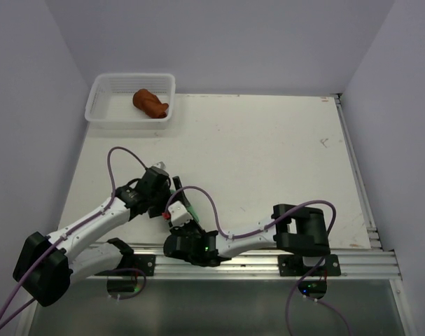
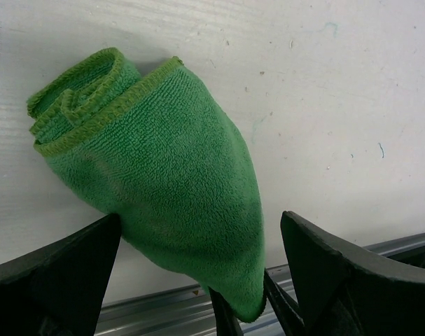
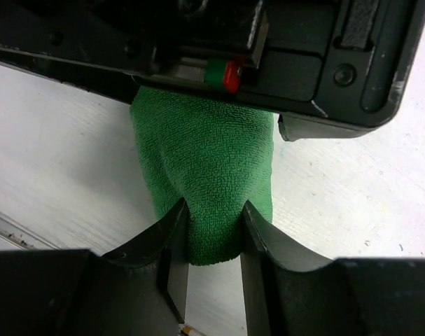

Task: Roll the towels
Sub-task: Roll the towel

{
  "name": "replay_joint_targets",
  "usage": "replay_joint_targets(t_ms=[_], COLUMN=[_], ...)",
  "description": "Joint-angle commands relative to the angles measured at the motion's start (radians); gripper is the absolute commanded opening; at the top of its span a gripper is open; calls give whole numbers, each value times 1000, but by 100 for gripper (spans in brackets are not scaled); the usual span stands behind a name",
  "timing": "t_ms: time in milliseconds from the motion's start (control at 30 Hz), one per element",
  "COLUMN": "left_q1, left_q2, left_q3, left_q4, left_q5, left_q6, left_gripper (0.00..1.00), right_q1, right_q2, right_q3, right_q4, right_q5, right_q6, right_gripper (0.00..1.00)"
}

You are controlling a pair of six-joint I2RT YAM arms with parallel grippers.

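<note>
The green towel [image 2: 149,168] lies on the white table as a loose roll, its coiled end showing at the upper left of the left wrist view. My right gripper [image 3: 213,225] is shut on the roll's near, tapered end [image 3: 205,161]. My left gripper [image 2: 201,245] hangs just over the same towel with its jaws wide open, one on each side and neither pressing the cloth. From above, both grippers [image 1: 176,204] meet near the table's front edge and hide most of the green cloth. The rust-brown towel [image 1: 150,103] sits bunched in the white mesh basket [image 1: 100,98].
The basket stands at the table's far left corner. A metal rail [image 1: 268,260] runs along the near edge, just behind the right gripper. Purple cables loop over both arms. Walls close in the table on the left, back and right.
</note>
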Motion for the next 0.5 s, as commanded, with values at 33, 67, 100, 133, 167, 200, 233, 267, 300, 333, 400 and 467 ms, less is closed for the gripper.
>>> replay_joint_targets(t_ms=[33,67,100,133,167,200,233,267,300,333,400,467], left_q1=[4,4,4,2,2,2,1,0,0,0,-1,-3], left_q2=[3,2,-2,-5,-8,-11,-14,-15,-21,-23,-28,-28], left_q3=[-13,-23,-26,-29,-32,-38,-38,-46,-49,-53,-61,-67], left_q4=[16,16,13,12,7,-5,-14,-25,-28,-30,-31,-27], left_q5=[41,41,42,42,44,41,36,28,28,30,30,19], left_q6=[4,4,7,11,14,21,24,25,27,27,24,22], left_gripper=[100,100,100,100,100,100,100,100,100,100,100,100], right_q1=[6,6,7,7,10,10,10,10,10,10,13,19], right_q2=[22,27,33,38,44,53,56,58,59,59,59,62], right_q3=[59,60,60,65,70,73,73,70,68,62,51,50], right_q4=[-8,-8,-8,-10,-22,-23,-23,-16,-11,7,17,49], right_q5=[94,92,95,98,101,104,105,105,100,91,83,74], right_q6=[-6,-7,-7,-7,2,0,3,4,2,-3,-15,-23], right_gripper=[5,5,5,5,5,5,5,5,5,5,5,5])
